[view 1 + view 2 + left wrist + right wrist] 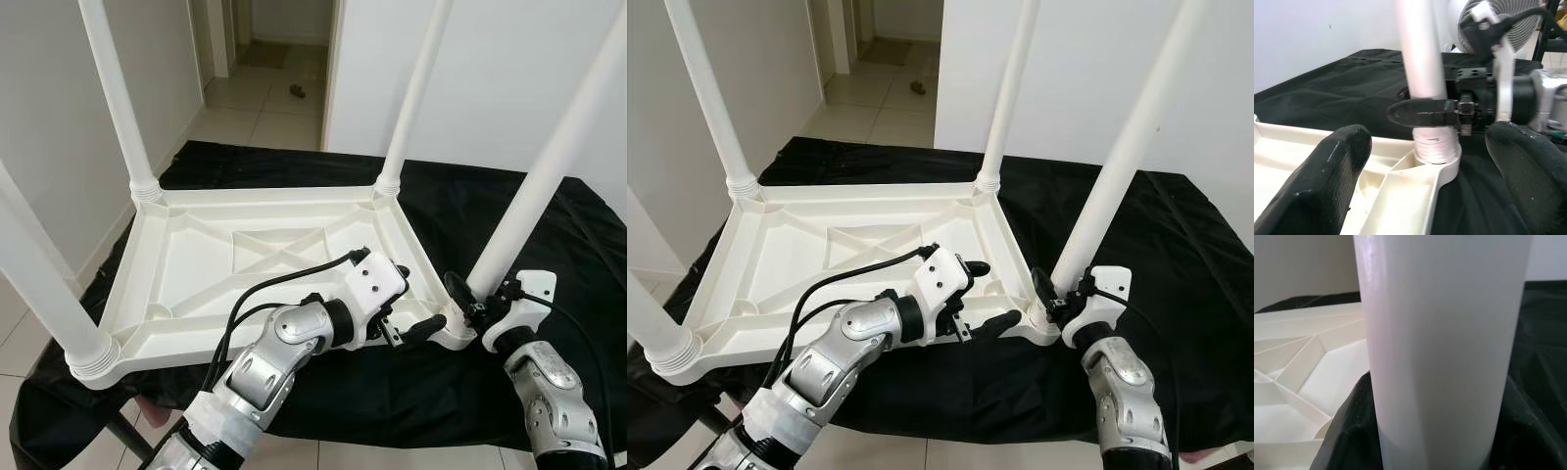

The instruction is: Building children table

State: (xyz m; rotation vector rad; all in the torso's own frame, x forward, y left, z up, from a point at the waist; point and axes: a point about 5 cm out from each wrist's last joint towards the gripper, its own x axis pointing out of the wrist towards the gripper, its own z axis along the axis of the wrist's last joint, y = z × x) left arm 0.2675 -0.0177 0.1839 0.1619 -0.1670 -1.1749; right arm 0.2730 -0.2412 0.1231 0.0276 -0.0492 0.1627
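Right tool clamped around table leg

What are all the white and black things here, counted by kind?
White table legs: 4
White tabletop, upside down: 1
Black cloth: 1
Robot grippers, left and right: 2
Total: 8

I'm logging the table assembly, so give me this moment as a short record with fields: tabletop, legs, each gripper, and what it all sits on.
tabletop: white plastic tabletop lying upside down, ribbed underside up
legs: four white legs standing in the corner sockets
right gripper: right gripper shut on the near right leg just above its socket
left gripper: left gripper open over the tabletop's near right edge, beside that socket
surface: black cloth
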